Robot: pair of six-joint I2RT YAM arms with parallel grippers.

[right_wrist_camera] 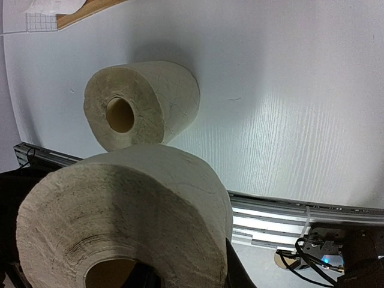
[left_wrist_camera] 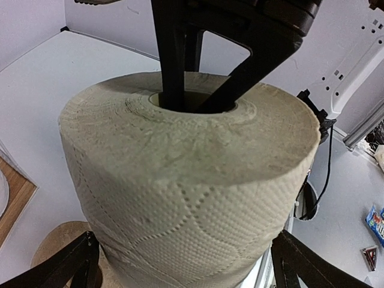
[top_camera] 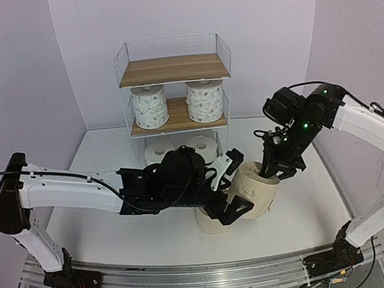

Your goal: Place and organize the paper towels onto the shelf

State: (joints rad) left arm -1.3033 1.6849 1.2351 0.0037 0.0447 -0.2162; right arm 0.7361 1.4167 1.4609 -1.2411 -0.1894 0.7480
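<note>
Right claw (top_camera: 274, 171) grips a beige roll (top_camera: 256, 191) through its core; left claw (top_camera: 232, 191) spread wide around it.

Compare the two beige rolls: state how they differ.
The held beige roll is gripped at the core by the right gripper, lifted; the other beige roll stands upright on the table, untouched. Both look alike: beige, embossed, hollow-cored.
</note>
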